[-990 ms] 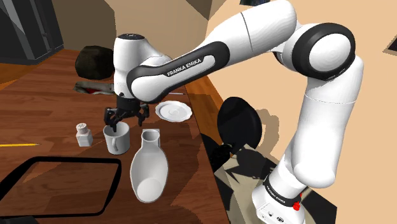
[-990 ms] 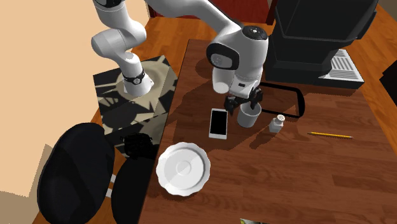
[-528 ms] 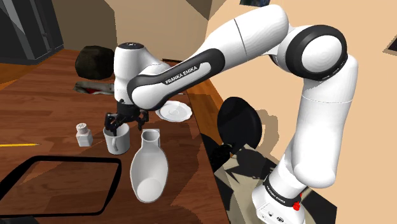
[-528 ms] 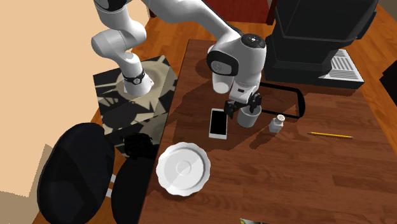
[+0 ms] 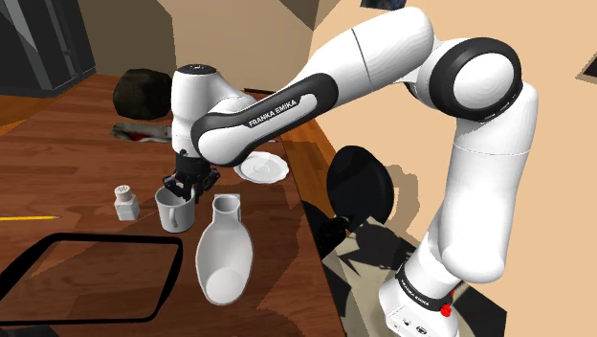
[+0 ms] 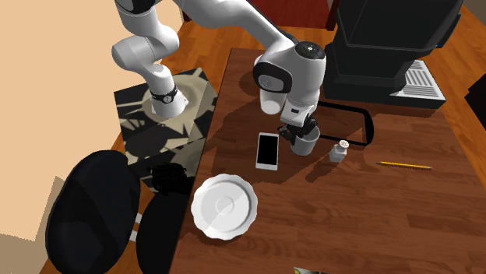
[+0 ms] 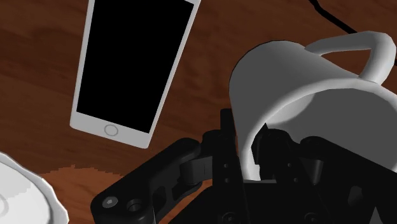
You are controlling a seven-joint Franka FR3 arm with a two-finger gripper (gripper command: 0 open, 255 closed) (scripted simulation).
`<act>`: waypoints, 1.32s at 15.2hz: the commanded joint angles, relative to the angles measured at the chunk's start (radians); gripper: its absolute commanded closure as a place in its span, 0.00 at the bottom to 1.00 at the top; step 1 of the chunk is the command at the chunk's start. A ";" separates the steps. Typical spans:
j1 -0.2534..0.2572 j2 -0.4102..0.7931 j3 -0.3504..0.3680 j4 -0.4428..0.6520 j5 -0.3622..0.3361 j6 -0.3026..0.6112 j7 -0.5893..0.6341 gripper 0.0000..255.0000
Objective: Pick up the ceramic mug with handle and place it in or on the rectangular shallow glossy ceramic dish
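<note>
Laid out on a brown wooden tabletop (image 6: 374, 210): a white phone (image 6: 267, 150) face up just beside an upright pale mug (image 6: 307, 144), a small shaker (image 6: 338, 151), a yellow pencil (image 6: 405, 165), a round white plate (image 6: 224, 205), a black-rimmed rectangular dish (image 6: 368, 128) and a black machine (image 6: 389, 47).

I see a phone (image 6: 267, 150) flat on the wooden table (image 6: 374, 210), a round white plate (image 6: 224, 205) near it, a small shaker (image 6: 338, 151), and a yellow pencil (image 6: 405, 165) beyond.
</note>
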 commanded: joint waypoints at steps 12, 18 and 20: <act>-0.007 -0.040 0.009 0.031 0.023 -0.067 -0.015 1.00; -0.011 -0.073 0.016 0.070 0.042 -0.137 -0.028 1.00; -0.012 -0.082 0.018 0.085 0.047 -0.161 -0.032 1.00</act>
